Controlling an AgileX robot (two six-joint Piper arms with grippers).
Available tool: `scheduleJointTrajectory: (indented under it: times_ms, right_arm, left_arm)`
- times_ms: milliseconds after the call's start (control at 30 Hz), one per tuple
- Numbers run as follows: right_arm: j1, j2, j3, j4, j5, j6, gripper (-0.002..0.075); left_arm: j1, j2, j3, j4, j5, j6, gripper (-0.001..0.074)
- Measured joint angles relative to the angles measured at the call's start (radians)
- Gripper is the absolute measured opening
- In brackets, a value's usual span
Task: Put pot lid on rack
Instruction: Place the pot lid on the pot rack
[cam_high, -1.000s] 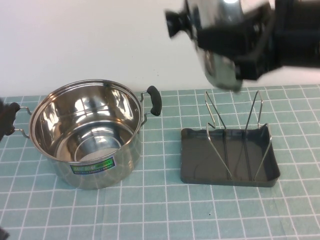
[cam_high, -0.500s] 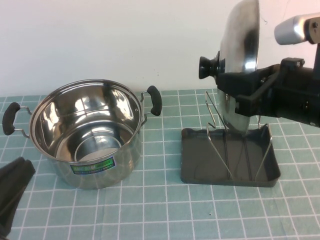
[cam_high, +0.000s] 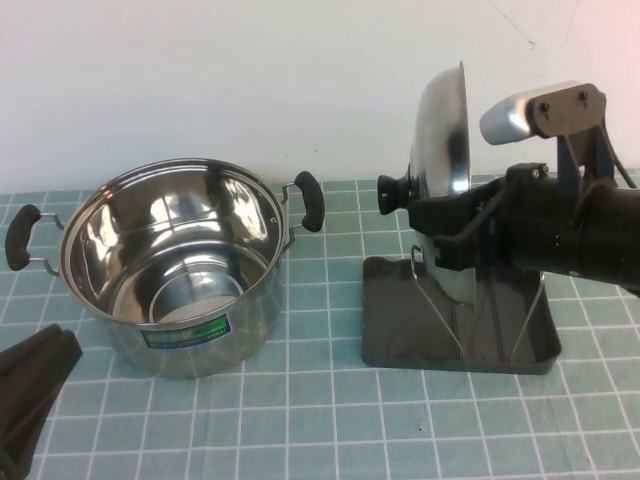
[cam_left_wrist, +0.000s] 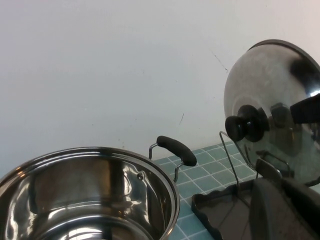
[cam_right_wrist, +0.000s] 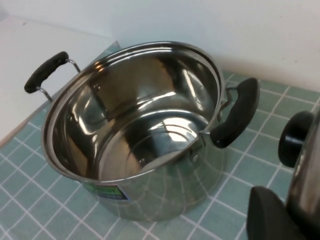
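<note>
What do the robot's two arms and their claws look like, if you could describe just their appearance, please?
The right arm is matte black and blocky, topped by a silver-grey housing with dark screws; its right claw has black angular fingers. Of the left claw, at the table's near left corner, only a plain black wedge shows. No markings are visible.

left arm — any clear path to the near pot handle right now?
Probably yes. The left hand is high at the table's near-left corner, and the pot's left handle is just beyond it with nothing between. The right hand is busy over the rack, gripping the pot lid.
</note>
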Motion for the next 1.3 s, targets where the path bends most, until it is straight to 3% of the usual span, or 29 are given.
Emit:
scheduleJointTrajectory:
  times_ms: [333, 567, 667, 833, 900, 1033, 1300]
  right_arm:
    - [-0.107, 0.052, 0.000, -0.008, 0.152, 0.017, 0.0127]
    - [-0.116, 0.093, -0.002, -0.008, 0.159, -0.022, 0.0148]
    - [-0.116, 0.099, -0.002, -0.008, 0.142, -0.054, 0.0231]
    - [-0.130, 0.100, -0.002, -0.008, 0.132, -0.075, 0.0491]
    - [-0.143, 0.096, -0.002, -0.008, 0.132, -0.075, 0.0557]
    - [-0.169, 0.051, -0.002, -0.008, 0.132, -0.098, 0.0596]
    - [-0.185, -0.090, -0.020, -0.005, 0.130, -0.187, 0.0602]
  left_arm:
    - [0.000, 0.000, 0.000, 0.000, 0.004, 0.000, 0.0001]
    - [0.000, 0.000, 0.000, 0.000, 0.005, 0.000, 0.0002]
    - [0.000, 0.000, 0.000, 0.000, 0.005, 0.000, 0.0001]
    - [0.000, 0.000, 0.000, 0.000, 0.017, 0.000, 0.0002]
    - [0.000, 0.000, 0.000, 0.000, 0.044, 0.000, 0.0001]
    - [0.000, 0.000, 0.000, 0.000, 0.114, 0.000, 0.0001]
    - [0.000, 0.000, 0.000, -0.006, 0.174, 0.050, 0.0001]
